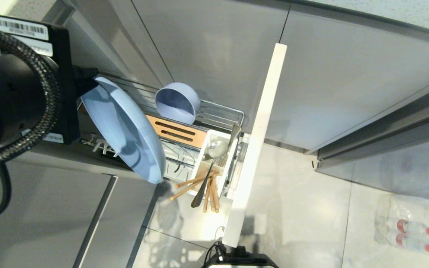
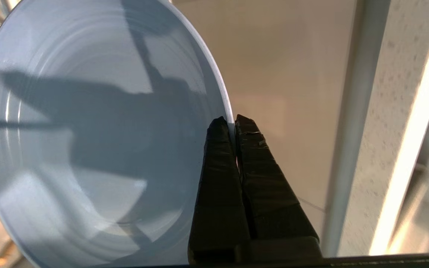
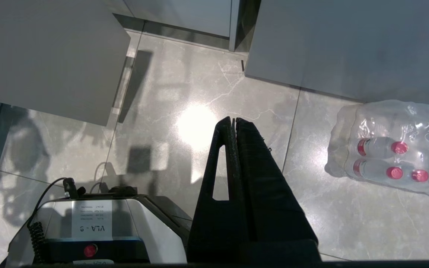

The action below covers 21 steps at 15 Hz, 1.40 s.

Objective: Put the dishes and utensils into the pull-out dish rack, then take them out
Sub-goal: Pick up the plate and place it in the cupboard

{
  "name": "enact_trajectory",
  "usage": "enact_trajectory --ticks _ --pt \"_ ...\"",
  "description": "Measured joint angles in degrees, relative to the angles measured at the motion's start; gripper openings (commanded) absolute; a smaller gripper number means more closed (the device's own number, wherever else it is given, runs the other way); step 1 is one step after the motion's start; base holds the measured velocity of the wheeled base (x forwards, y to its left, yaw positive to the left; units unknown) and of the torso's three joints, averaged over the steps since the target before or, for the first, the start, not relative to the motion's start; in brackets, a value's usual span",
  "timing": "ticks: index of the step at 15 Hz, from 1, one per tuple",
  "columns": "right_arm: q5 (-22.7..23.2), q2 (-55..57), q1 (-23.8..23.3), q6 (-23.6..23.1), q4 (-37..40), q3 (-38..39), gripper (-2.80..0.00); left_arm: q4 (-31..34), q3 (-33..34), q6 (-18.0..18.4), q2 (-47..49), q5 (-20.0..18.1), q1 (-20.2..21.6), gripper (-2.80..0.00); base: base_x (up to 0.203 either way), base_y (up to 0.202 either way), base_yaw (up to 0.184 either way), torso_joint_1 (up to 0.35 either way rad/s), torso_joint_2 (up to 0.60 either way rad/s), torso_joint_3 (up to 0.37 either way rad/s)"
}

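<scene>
The left arm (image 1: 13,96) is filling the left edge of the head view, very close to the camera, and it is carrying the light-blue plate (image 1: 125,134). In the left wrist view the left gripper (image 2: 233,121) is pinching the plate's rim between its two black fingers (image 2: 218,167), which are pressed nearly together with only the thin rim between them. The plate is standing on edge, tilted, in the centre-left of the head view, and it is hanging above the left part of the pull-out dish rack (image 1: 222,111).

Behind it, the grey-blue bowl (image 1: 177,102) is lying on its side on the chrome wires, just beside the wooden bar (image 1: 177,131). In the white caddy (image 1: 203,156), right of the bar, the spoon (image 1: 209,165) and the chopsticks (image 1: 199,186) are standing with their handles pointing to the lower part of the frame. The white front panel (image 1: 255,149) is running as a long strip right of the caddy.

The important relation is this: the rack is lying below and to the right of the held plate. Whether the plate is going in or coming out, I cannot say (the other things are already in the rack).

The right gripper (image 3: 233,121) is hanging over the floor (image 3: 199,111) with its fingers pressed together and empty, near the water bottles (image 3: 385,160), so the left arm is clearly nearer.
</scene>
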Motion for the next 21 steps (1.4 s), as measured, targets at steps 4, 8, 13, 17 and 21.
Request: enact_trajectory --ticks 4,8,13,17,21 --pt "0.0 0.0 0.0 -0.01 -0.01 0.0 -2.8 -5.97 2.27 0.35 1.2 -2.75 2.25 -2.8 0.0 0.0 0.0 0.0 0.0 0.0" --pt "0.0 0.0 0.02 -0.01 -0.01 0.0 -2.8 -9.37 2.96 0.23 3.07 -2.75 4.59 -2.8 0.0 0.0 0.0 0.0 0.0 0.0" --pt "0.0 0.0 0.0 -0.01 -0.01 0.0 -2.8 -15.91 5.54 0.27 3.9 -2.88 6.64 -2.8 0.0 0.0 0.0 0.0 0.0 0.0" --pt "0.0 0.0 0.0 -0.01 -0.01 0.0 -2.8 -17.12 6.87 -0.03 4.12 -3.66 7.91 -2.8 0.0 0.0 0.0 0.0 0.0 0.0" --pt "0.0 0.0 0.0 0.01 -0.01 0.0 -2.8 -23.77 9.41 0.27 3.93 -5.98 9.48 -2.8 0.0 0.0 0.0 0.0 0.0 0.0"
